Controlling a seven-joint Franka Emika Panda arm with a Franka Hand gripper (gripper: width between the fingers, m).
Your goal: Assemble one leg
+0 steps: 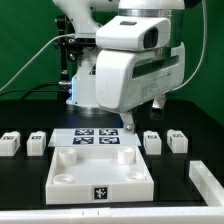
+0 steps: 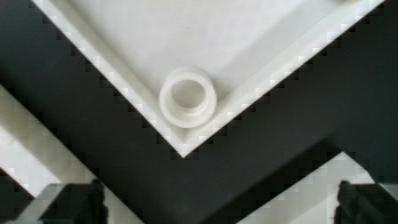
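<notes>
**Claw poised over slab corner, legs waiting alongside.** The claw [image 1: 141, 117] is pictured hanging with its jaws open and nothing held, above a far corner of the white slab [image 1: 100, 178]. In the wrist view that corner's round socket [image 2: 189, 97] is framed ahead of the two dark fingers [image 2: 71, 205], which stand clear of it; no leg is caught there.

In the exterior view the nearest leg [image 1: 152, 141] is found on the black tabletop [image 1: 25, 185], just below the claw in the frame and slightly toward the exterior view's right, apart from the slab's edge. A second leg [image 1: 178, 140] is set beyond it, and two more legs [image 1: 37, 141] are placed at the exterior view's left, across the marker board [image 1: 95, 138]. The nearest leg's long axis cannot be made out at this size. A shift toward the back of the exterior view, followed by a descent, is judged to be what the pickup calls for.
</notes>
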